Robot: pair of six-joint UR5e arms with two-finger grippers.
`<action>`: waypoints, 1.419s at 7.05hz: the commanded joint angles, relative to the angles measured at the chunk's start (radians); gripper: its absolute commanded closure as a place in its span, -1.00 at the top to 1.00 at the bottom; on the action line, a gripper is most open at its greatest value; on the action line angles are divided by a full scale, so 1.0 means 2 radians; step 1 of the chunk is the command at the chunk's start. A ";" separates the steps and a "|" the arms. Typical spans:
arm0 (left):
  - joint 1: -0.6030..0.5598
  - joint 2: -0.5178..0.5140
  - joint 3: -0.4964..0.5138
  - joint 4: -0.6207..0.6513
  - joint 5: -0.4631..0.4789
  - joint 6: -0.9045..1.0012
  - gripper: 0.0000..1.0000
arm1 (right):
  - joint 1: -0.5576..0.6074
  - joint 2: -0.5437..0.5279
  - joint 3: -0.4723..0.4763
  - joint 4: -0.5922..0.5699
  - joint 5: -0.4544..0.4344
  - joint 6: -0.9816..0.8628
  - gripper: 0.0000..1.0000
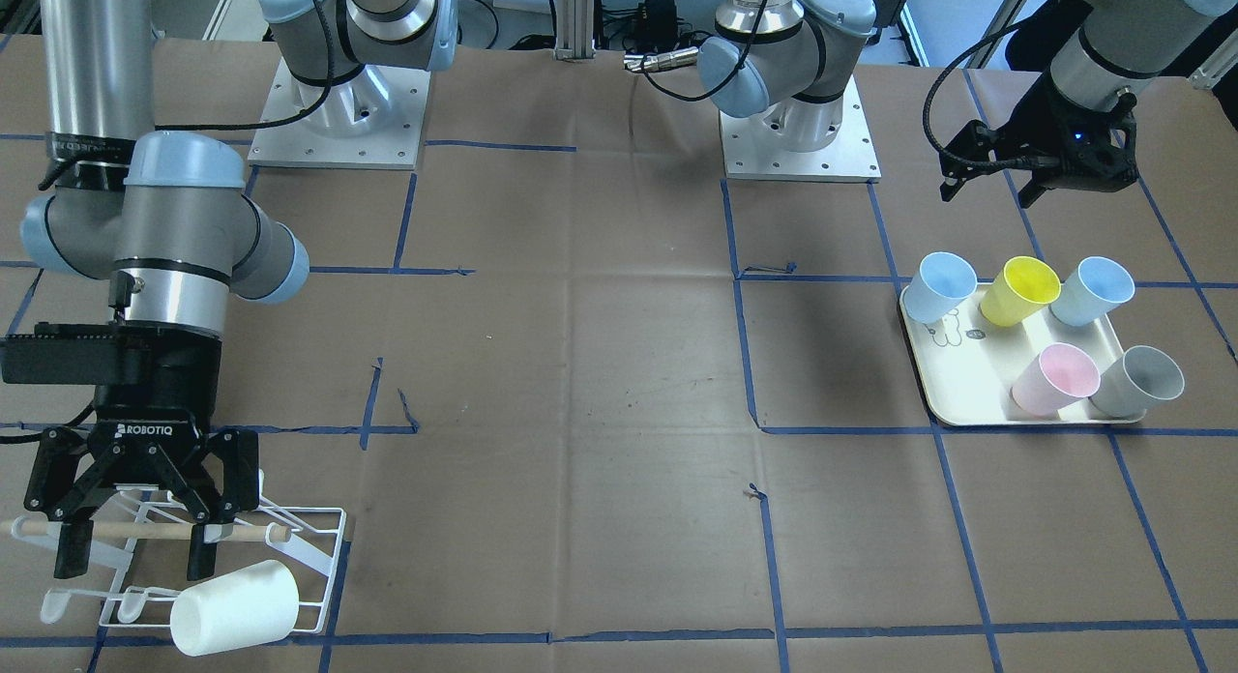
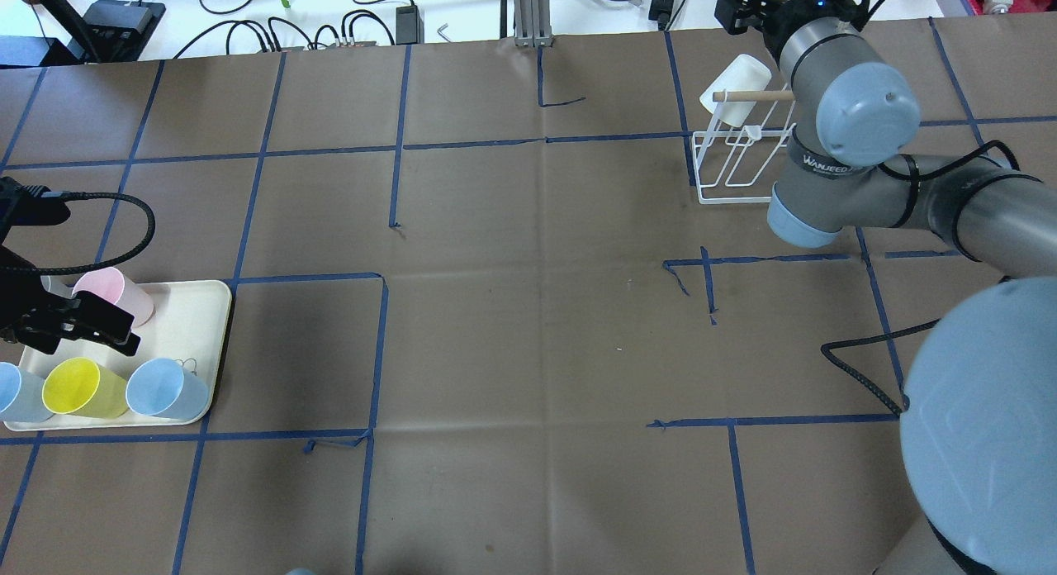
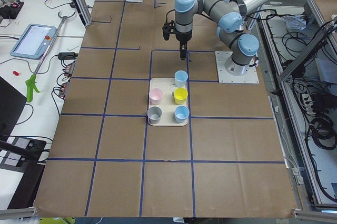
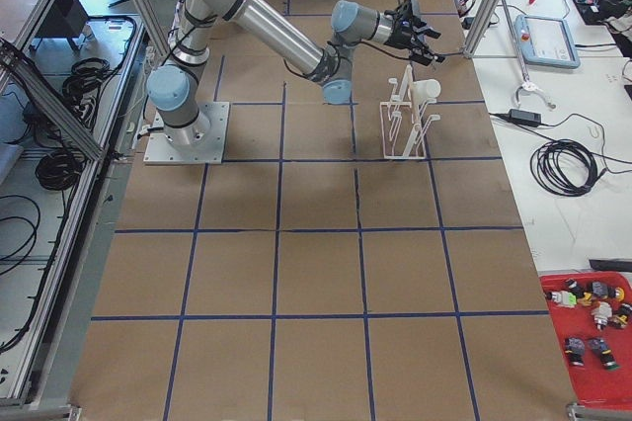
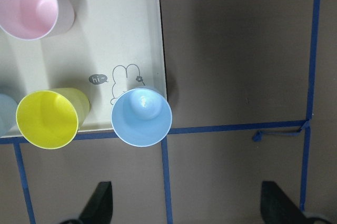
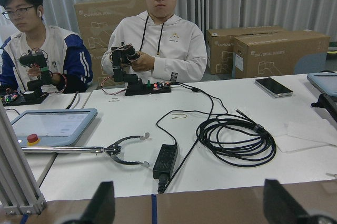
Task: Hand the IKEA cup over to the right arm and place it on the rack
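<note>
My right gripper (image 1: 137, 555), the black two-finger one on the silver-grey arm with pale blue joint caps, hangs over the low white wire rack (image 1: 314, 542) with its jaws spread wide and nothing between them. Its fingertips point out toward the operators, well above the pale wooden dowel (image 1: 247, 533) that crosses the rack. The plain white plastic cup (image 1: 235, 607) rests tilted on the rack's row of prongs on the operators' side, well below my right fingers and clear of them. Whether a prong sits inside it I cannot tell.

My left gripper (image 1: 991, 185) hovers above the brown paper table (image 1: 619, 364), near the cream rectangular tray with a rabbit drawing (image 1: 967, 402). Its jaws are also wide apart and empty. On the tray stand two pale blue cups (image 1: 943, 286), a yellow cup (image 1: 1020, 291), a pink cup (image 1: 1056, 378) and a grey cup (image 1: 1141, 381), all upright with mouths up
</note>
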 commanded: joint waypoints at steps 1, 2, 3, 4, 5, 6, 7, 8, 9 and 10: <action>0.001 -0.013 -0.061 0.088 0.000 0.007 0.96 | 0.021 -0.071 0.009 0.080 0.003 0.008 1.00; 0.001 -0.019 -0.093 0.129 0.000 0.008 0.96 | 0.029 -0.103 0.034 0.088 0.004 0.043 1.00; 0.001 -0.020 -0.119 0.165 0.000 0.008 0.96 | 0.035 -0.138 0.069 0.088 0.005 0.096 1.00; 0.001 -0.022 -0.138 0.186 0.000 0.008 0.96 | 0.048 -0.166 0.094 0.087 0.006 0.151 1.00; 0.001 -0.029 -0.147 0.205 0.000 0.008 0.96 | 0.067 -0.177 0.108 0.078 0.006 0.196 1.00; 0.001 -0.042 -0.147 0.209 0.000 0.008 0.95 | 0.090 -0.177 0.111 0.068 0.007 0.266 1.00; 0.001 -0.055 -0.148 0.209 0.001 0.008 0.94 | 0.110 -0.176 0.113 0.062 0.008 0.361 1.00; 0.001 -0.061 -0.148 0.209 0.007 0.008 0.94 | 0.121 -0.176 0.122 0.050 0.008 0.480 1.00; 0.002 -0.069 -0.148 0.219 0.013 0.008 0.94 | 0.123 -0.172 0.144 0.021 0.008 0.580 1.00; 0.002 -0.078 -0.147 0.225 0.013 0.008 0.93 | 0.124 -0.172 0.162 -0.003 0.008 0.648 1.00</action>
